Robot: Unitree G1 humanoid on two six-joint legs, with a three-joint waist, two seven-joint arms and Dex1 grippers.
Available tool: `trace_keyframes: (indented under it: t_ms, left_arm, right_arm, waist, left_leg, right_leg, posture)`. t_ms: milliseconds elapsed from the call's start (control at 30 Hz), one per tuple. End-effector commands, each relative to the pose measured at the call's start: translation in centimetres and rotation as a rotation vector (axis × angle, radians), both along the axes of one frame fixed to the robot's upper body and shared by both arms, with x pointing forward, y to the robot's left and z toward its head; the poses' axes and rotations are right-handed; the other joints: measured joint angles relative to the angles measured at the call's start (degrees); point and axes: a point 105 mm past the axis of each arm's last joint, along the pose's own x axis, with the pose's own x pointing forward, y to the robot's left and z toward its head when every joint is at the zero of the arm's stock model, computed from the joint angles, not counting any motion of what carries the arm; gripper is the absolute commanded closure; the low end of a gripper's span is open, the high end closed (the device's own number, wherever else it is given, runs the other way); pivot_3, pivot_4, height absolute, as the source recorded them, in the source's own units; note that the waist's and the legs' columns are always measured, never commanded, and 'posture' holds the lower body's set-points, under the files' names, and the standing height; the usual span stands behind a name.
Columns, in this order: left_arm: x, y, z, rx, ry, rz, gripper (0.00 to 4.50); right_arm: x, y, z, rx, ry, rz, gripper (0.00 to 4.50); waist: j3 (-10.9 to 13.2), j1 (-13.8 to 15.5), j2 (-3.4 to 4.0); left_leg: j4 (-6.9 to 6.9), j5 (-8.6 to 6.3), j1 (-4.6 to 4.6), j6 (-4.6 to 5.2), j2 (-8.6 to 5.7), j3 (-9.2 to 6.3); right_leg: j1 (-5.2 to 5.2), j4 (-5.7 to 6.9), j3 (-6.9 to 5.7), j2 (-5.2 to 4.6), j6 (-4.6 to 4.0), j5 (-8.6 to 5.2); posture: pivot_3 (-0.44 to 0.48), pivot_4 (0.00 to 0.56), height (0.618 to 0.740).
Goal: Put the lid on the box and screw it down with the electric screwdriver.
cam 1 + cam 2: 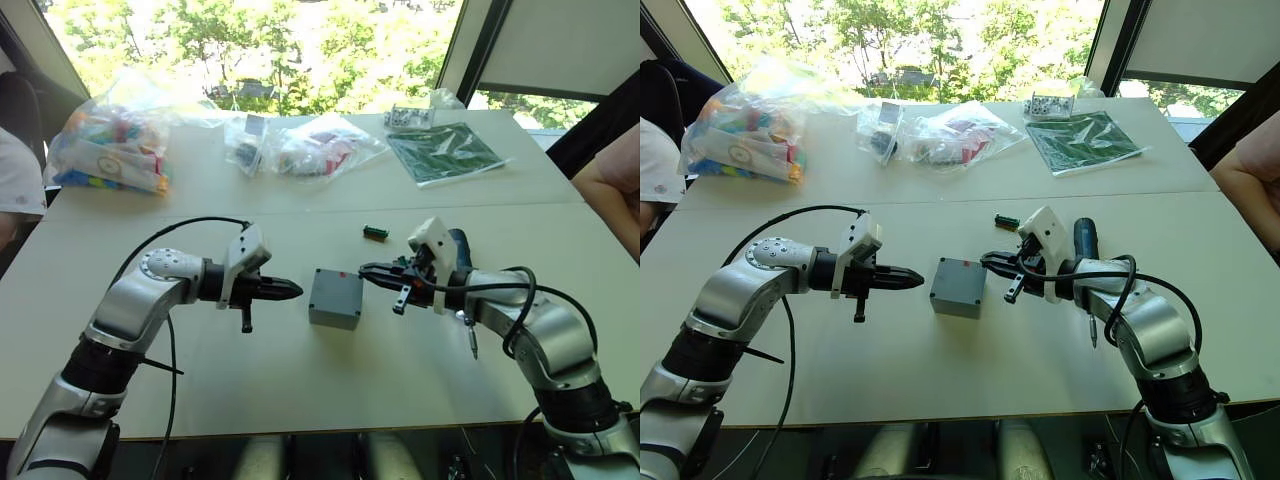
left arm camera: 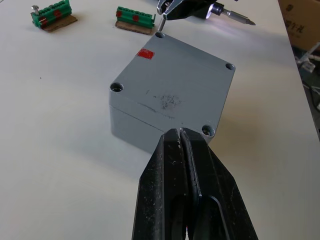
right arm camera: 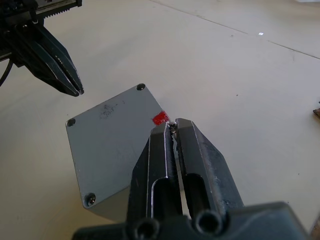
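Note:
The grey lid [image 2: 175,75] lies flat on the grey box [image 2: 131,127] in the middle of the table, with a red mark [image 2: 144,53] near one top corner. My right gripper [image 1: 365,272] is shut on a small screw [image 2: 161,23], held just above the corner hole beside the red mark. My left gripper [image 1: 295,291] is shut and empty, its tips at the box's opposite corner [image 2: 208,130]. The dark blue electric screwdriver [image 1: 460,240] lies on the table under my right wrist, its bit [image 2: 239,16] pointing toward me.
Two green terminal blocks [image 2: 51,14] [image 2: 135,19] lie to the right of the box, towards the back. Plastic bags of parts [image 1: 110,145] [image 1: 315,145] and a green sheet [image 1: 445,152] sit at the table's back. A person's arm [image 1: 612,180] shows at the right edge, another person [image 1: 15,185] at the left.

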Motion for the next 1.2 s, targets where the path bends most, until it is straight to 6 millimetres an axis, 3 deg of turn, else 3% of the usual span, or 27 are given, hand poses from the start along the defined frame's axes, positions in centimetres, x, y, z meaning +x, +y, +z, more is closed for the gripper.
trace_keyframes:
  t_ms: [33, 433, 533, 700, 867, 1000, 1167, 1200]
  left_arm:
    - [0.0, -0.2, 0.8, -0.007, -0.038, -0.009, 4.50]
    - [0.2, -0.4, 0.9, -0.007, -0.045, -0.011, 4.50]
    - [0.3, -0.4, 1.0, -0.008, -0.047, -0.011, 4.50]
    - [0.3, -0.5, 1.0, -0.012, -0.048, -0.012, 4.50]
    - [0.3, -1.3, 1.8, -0.046, -0.064, -0.030, 4.50]
    - [0.2, -2.3, 3.4, -0.077, -0.112, -0.087, 4.50]
    - [-0.8, -3.5, 4.5, -0.076, -0.174, -0.183, 4.50]
    - [-0.9, -3.6, 4.5, -0.074, -0.182, -0.197, 4.50]
  right_arm:
    - [-0.1, 0.0, 0.2, -0.006, -0.019, 0.005, 4.43]
    - [0.2, -0.2, -0.6, -0.026, -0.007, -0.012, 4.43]
    - [0.5, -0.4, -0.4, -0.025, -0.015, -0.026, 3.75]
    - [0.6, -0.6, 0.2, -0.010, -0.024, -0.040, 1.86]
    - [0.6, -2.1, 2.6, 0.034, -0.029, -0.091, 1.86]
    - [1.5, -6.7, 5.7, -0.014, 0.000, -0.291, 1.86]
    - [1.6, -11.2, 6.9, -0.094, 0.212, -0.531, 0.09]
    - [1.4, -11.5, 7.0, -0.106, 0.244, -0.550, 0.03]
  waist:
    - [0.00, -0.01, 0.00]
    - [0.00, -0.01, 0.00]
    - [0.00, 0.02, 0.00]
    - [0.00, 0.00, 0.00]
    - [0.00, 0.09, 0.00]
    - [0.01, 0.21, 0.01]
    - [0.01, -0.03, 0.01]
    - [0.01, -0.08, 0.01]
  left_leg:
    - [0.00, 0.00, 0.00, 0.00, 0.00, 0.00]
    - [0.00, 0.00, 0.00, 0.00, 0.00, 0.00]
    - [0.00, 0.00, 0.00, 0.00, 0.00, 0.00]
    - [0.00, 0.00, 0.00, 0.00, 0.00, 0.00]
    - [0.01, 0.00, 0.00, 0.00, 0.00, 0.00]
    - [0.03, 0.00, 0.00, 0.00, -0.01, -0.01]
    - [-0.02, -0.01, 0.00, 0.02, -0.01, -0.01]
    - [-0.04, -0.01, 0.00, 0.03, 0.00, -0.01]
  right_leg:
    - [0.00, 0.00, 0.00, 0.00, 0.00, 0.00]
    - [0.00, 0.00, 0.00, 0.01, 0.00, 0.00]
    - [0.00, 0.00, 0.00, 0.01, 0.00, 0.00]
    - [0.01, 0.00, 0.00, 0.01, 0.00, 0.00]
    - [0.01, 0.00, 0.00, 0.00, 0.00, 0.00]
    - [0.04, 0.00, -0.01, -0.02, 0.00, 0.00]
    - [0.04, -0.07, -0.01, -0.03, -0.01, 0.00]
    - [0.03, -0.08, -0.01, -0.03, -0.01, 0.00]
  posture:
    - [0.000, 0.150, 0.740]
    - [0.000, 0.150, 0.740]
    - [0.000, 0.150, 0.740]
    - [0.000, 0.150, 0.740]
    - [0.000, 0.150, 0.740]
    - [0.000, 0.150, 0.740]
    - [0.000, 0.150, 0.740]
    - [0.000, 0.150, 0.740]
